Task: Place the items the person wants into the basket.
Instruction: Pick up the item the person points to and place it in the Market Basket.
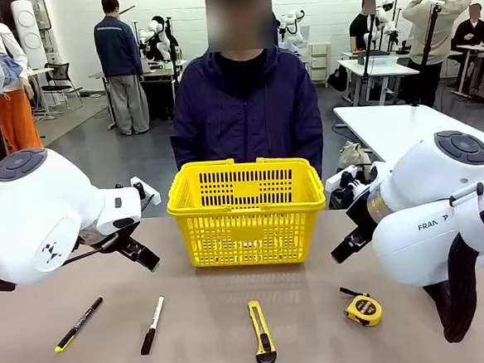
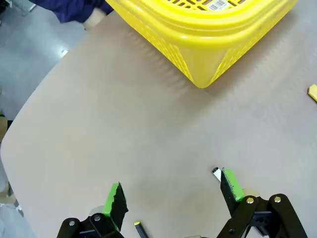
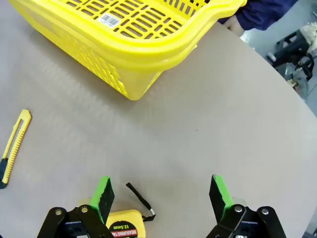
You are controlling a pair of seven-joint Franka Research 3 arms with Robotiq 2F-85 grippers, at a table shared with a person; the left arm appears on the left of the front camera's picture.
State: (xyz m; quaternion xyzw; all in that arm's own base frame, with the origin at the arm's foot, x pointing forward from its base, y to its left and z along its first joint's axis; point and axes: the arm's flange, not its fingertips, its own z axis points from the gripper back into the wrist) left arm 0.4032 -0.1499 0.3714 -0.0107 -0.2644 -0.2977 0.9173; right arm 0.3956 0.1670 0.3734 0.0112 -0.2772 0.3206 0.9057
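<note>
Seemingly awaiting the person's [image 1: 245,106] pick, the left end effector [image 2: 171,184] and right end effector [image 3: 159,181] are hovering wide open, knife [image 1: 262,333] and tape measure [image 1: 363,308] lying ready before the basket [image 1: 246,199].

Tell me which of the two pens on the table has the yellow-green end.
The slim black marker, leftmost in the row. The pen beside it, toward the utility knife, is white with a black end.

Tape measure [image 3: 121,228] cut by bottom edge, basket [image 3: 148,53] cropped above

Bare tabletop [image 1: 205,304] beside the basket [image 1: 247,235]
</note>
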